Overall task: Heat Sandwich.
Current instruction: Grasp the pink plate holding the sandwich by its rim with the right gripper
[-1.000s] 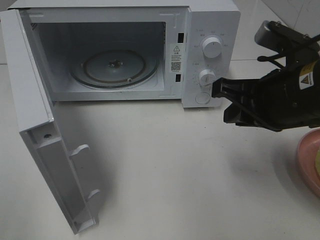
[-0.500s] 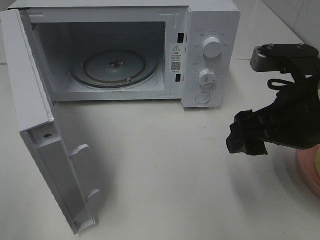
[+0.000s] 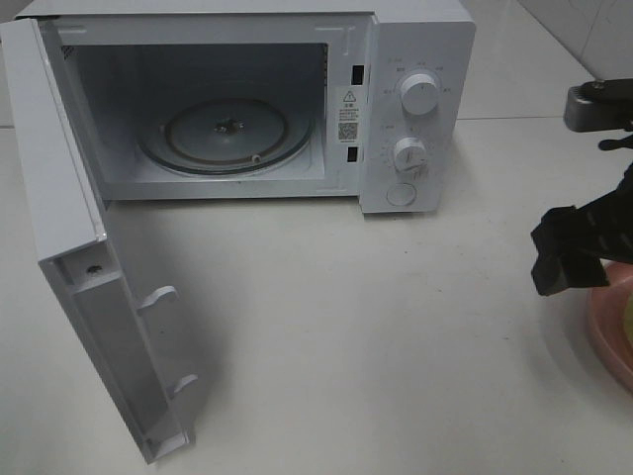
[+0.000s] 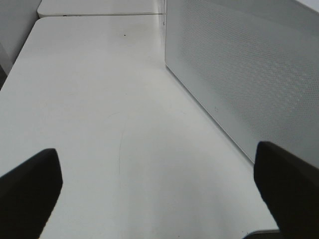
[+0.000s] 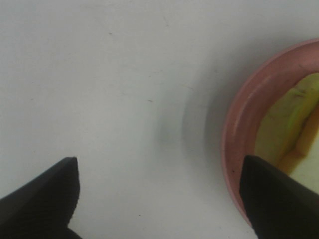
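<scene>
The microwave is finished in white, its side wall patterned with fine dots. The table is off-white. The plate is coloured pink, the sandwich pale yellow-green. The left gripper and right gripper are black.

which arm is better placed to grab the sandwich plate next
Right. The right tool, open, hovers just beside the pink plate holding the sandwich; the left tool is over by the microwave, its view showing no plate.

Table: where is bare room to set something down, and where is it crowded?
Bare: table between the open door and the right gripper; also the turntable. Crowded: right edge, pink plate with the sandwich.
</scene>
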Controlling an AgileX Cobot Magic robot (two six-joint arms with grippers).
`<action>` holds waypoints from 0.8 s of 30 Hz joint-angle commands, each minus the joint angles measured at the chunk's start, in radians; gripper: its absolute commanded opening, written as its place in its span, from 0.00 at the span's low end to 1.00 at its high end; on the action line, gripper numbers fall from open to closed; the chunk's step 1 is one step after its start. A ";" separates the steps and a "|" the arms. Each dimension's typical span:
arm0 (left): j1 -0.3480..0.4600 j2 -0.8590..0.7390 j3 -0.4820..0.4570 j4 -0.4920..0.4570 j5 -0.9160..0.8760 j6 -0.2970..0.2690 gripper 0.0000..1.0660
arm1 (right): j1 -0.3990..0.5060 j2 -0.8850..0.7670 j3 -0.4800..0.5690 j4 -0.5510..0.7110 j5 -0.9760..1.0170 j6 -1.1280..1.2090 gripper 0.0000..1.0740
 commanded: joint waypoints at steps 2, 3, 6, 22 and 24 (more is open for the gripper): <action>0.002 -0.024 0.002 -0.003 0.000 -0.001 0.95 | -0.105 -0.004 -0.009 -0.014 0.021 -0.042 0.78; 0.002 -0.024 0.002 -0.003 0.000 -0.001 0.95 | -0.124 -0.001 -0.009 -0.014 0.021 -0.052 0.78; 0.002 -0.024 0.002 -0.003 0.000 -0.001 0.95 | -0.154 0.008 -0.009 -0.014 0.021 -0.068 0.78; 0.002 -0.024 0.002 -0.003 0.000 -0.001 0.95 | -0.269 0.242 -0.014 -0.004 -0.066 -0.152 0.77; 0.002 -0.024 0.002 -0.003 0.000 -0.001 0.95 | -0.269 0.289 -0.014 -0.004 -0.093 -0.156 0.77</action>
